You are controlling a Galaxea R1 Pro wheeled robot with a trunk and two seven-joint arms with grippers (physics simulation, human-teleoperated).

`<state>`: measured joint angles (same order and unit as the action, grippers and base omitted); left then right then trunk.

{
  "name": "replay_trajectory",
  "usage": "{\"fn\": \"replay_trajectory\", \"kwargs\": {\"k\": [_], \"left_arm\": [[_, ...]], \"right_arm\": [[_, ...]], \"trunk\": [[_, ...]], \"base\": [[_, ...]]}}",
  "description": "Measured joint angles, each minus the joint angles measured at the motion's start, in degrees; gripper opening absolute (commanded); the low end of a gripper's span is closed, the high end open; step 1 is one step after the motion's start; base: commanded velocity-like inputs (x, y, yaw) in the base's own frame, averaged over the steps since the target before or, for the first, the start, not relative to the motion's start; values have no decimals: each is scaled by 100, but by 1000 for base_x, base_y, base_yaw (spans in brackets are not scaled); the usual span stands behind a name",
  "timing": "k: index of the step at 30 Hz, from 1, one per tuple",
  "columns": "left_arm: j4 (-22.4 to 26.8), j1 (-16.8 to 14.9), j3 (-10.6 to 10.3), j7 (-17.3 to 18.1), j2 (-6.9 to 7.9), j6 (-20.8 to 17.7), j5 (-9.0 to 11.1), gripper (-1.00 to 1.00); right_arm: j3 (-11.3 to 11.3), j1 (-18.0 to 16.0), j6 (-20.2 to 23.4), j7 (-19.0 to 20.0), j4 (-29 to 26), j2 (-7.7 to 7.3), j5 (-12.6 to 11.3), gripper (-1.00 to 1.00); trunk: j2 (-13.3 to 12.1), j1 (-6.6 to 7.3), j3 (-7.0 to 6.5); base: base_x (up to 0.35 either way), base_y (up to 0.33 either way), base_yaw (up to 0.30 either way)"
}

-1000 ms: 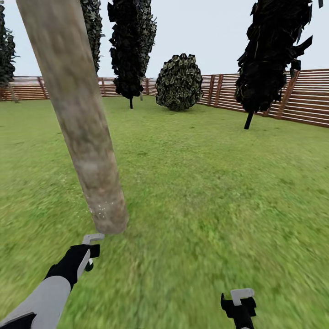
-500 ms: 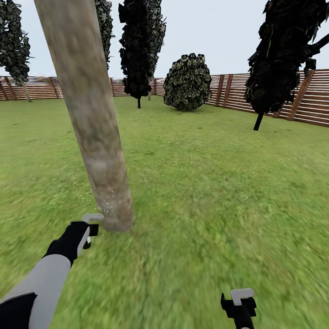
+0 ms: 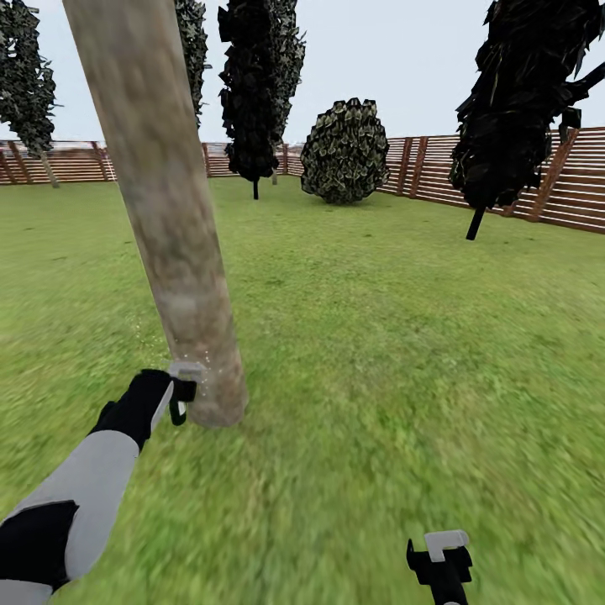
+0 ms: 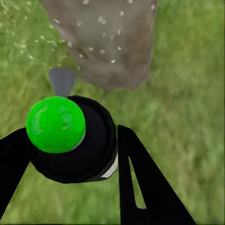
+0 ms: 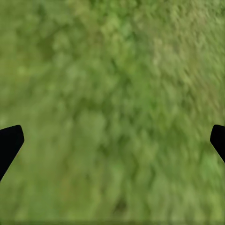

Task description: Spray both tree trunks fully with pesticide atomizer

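The thick, pale grey-brown tree trunk (image 3: 168,218) rises from the grass at the left of the head view. My left gripper (image 3: 181,393) is by its base, almost touching the bark. It is shut on the pesticide atomizer (image 4: 56,124), a small black bottle with a bright green top. Two black fingers press its sides, and its grey nozzle (image 4: 62,80) points at the trunk (image 4: 108,47). Whitish pesticide specks (image 4: 101,21) dot the lower bark and drift beside it. My right gripper (image 3: 444,550) hangs open over bare grass, low at the right.
Lawn (image 3: 395,336) spreads to the right and beyond. A brown slat fence (image 3: 571,185) bounds it. A round shrub (image 3: 344,151), a narrow dark tree (image 3: 252,84) and a leaning dark tree (image 3: 521,101) stand far off. Another pale-trunked tree (image 3: 29,76) stands far left.
The head view shifted at first, then held still. My left gripper with the atomizer has risen and moved closer to the trunk's base. The right arm has not moved.
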<state>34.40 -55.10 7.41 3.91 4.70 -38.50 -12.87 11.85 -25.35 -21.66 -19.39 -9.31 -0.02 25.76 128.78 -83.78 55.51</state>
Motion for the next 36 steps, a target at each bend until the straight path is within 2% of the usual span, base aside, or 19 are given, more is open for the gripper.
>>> {"fn": "replay_trajectory", "kwargs": {"k": [2,4,5,7,8,13,18,23,36], "left_arm": [[5,-33,4,9,295,-61,-31,-100],[7,-45,2,14,343,-75,46,-100],[10,-53,2,15,329,-80,60,-100],[233,-74,-4,37,150,-113,93,-100],[326,-90,-4,43,120,-160,60,-100],[656,-98,-9,74,186,-489,31,-100],[743,-51,-20,106,181,-514,44,-100],[746,-49,-29,103,142,-513,33,-100],[736,-50,16,56,115,-495,15,-100]], "right_arm": [[0,0,0,1,0,0,1,100],[0,0,0,1,0,0,1,100],[0,0,0,1,0,0,1,100],[1,0,0,1,0,0,1,100],[0,0,0,1,0,0,1,100],[-4,0,0,1,0,0,1,100],[-2,0,0,0,0,6,0,100],[4,-1,-1,1,0,9,6,100],[0,0,0,-10,-9,0,-8,100]], "trunk": [[0,0,0],[0,0,0],[0,0,0],[0,0,0],[0,0,0],[0,0,0],[0,0,0],[0,1,0],[0,2,0]], "base": [[0,0,0],[0,0,0],[0,0,0],[0,0,0],[0,0,0],[0,0,0],[0,-2,66],[44,-216,250],[212,-206,13]]}}
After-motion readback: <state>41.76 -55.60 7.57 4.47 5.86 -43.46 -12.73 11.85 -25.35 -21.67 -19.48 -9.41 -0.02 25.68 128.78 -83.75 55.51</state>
